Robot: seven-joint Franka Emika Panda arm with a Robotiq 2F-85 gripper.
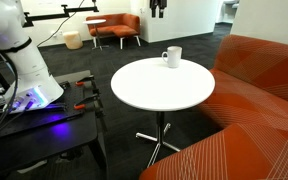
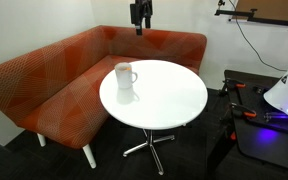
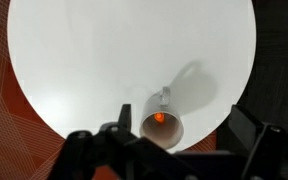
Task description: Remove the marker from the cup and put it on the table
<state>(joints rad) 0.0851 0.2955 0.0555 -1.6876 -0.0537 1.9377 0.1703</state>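
A white mug (image 1: 172,57) with a side handle stands near the edge of the round white table (image 1: 154,90); it also shows in an exterior view (image 2: 125,76). In the wrist view the mug (image 3: 162,126) is seen from above, with the orange marker (image 3: 159,117) inside it. The marker is hidden in both exterior views. My gripper (image 2: 141,16) hangs high above the table, well above the mug, and it also shows at the top edge of an exterior view (image 1: 159,8). In the wrist view its fingers (image 3: 184,140) are spread wide and empty.
An orange corner sofa (image 2: 54,70) wraps around the table's far side. A dark workbench (image 1: 44,125) with cables and the robot base stands beside the table. The table's star base (image 2: 149,145) rests on dark carpet. An orange chair (image 1: 114,28) stands far back.
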